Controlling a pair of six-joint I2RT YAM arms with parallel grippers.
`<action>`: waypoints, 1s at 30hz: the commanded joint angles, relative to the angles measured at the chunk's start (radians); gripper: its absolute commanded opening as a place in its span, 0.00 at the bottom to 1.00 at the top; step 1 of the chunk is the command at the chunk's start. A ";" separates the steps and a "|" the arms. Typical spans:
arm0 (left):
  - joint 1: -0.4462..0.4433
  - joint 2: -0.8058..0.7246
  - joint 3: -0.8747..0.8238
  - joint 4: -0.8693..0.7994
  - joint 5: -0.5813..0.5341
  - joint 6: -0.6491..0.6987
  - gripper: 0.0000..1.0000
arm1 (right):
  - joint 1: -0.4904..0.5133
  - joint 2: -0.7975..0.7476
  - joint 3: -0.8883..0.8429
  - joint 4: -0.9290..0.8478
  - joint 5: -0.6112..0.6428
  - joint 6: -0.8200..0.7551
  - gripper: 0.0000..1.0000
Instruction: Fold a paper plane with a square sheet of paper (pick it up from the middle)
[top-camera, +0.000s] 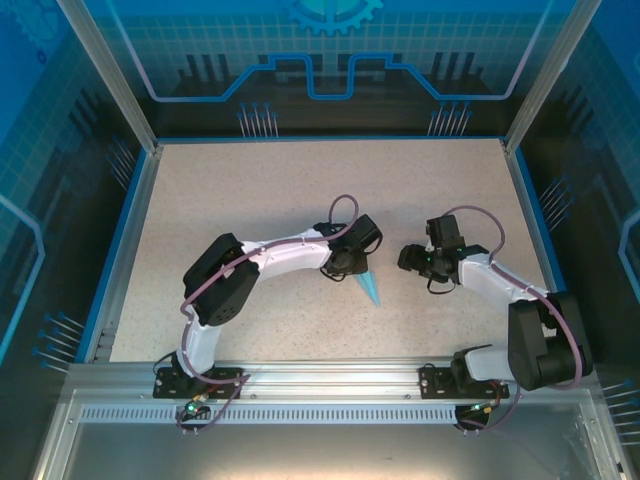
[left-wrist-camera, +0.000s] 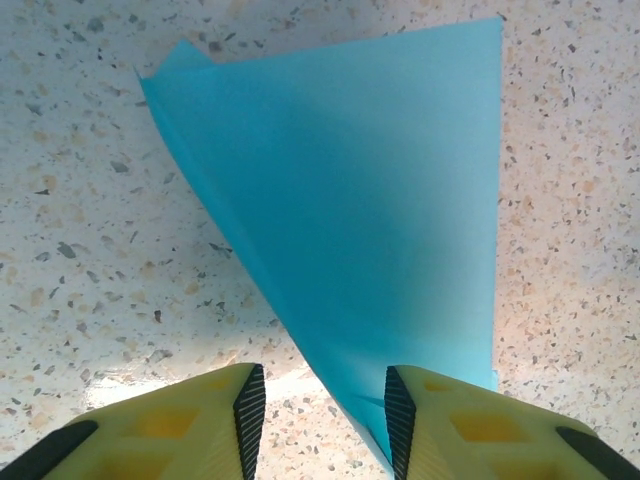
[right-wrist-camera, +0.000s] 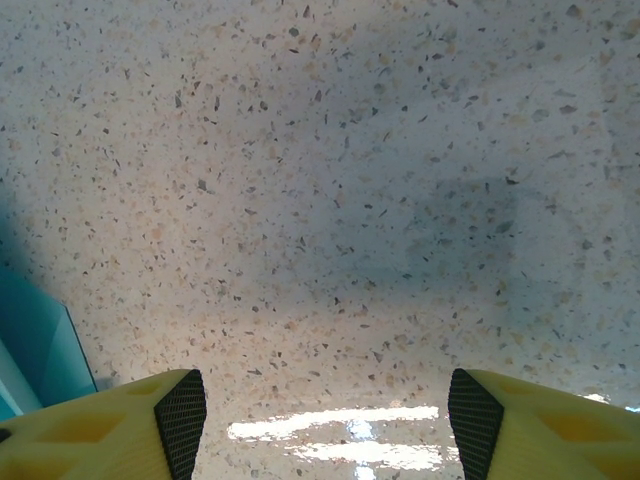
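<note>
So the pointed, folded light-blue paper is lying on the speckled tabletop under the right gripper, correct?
Not the right one: the pointed, folded light-blue paper lies on the speckled tabletop under the left gripper, as the left wrist view shows.

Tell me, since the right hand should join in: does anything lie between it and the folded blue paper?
Nothing visible does. Bare speckled table separates the right hand from the folded blue paper on its left.

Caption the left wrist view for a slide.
Left gripper open over the speckled table, the folded blue paper tapering to a tip beside one finger.
</note>
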 joint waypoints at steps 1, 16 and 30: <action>-0.004 -0.038 -0.027 0.007 0.014 -0.030 0.41 | -0.022 0.013 -0.008 0.010 -0.016 0.012 0.68; -0.002 -0.085 -0.143 0.146 0.006 -0.104 0.12 | -0.023 0.028 -0.003 0.018 -0.037 0.007 0.67; 0.022 -0.212 -0.129 0.208 0.008 0.048 0.00 | -0.023 -0.080 0.018 -0.023 -0.064 0.029 0.71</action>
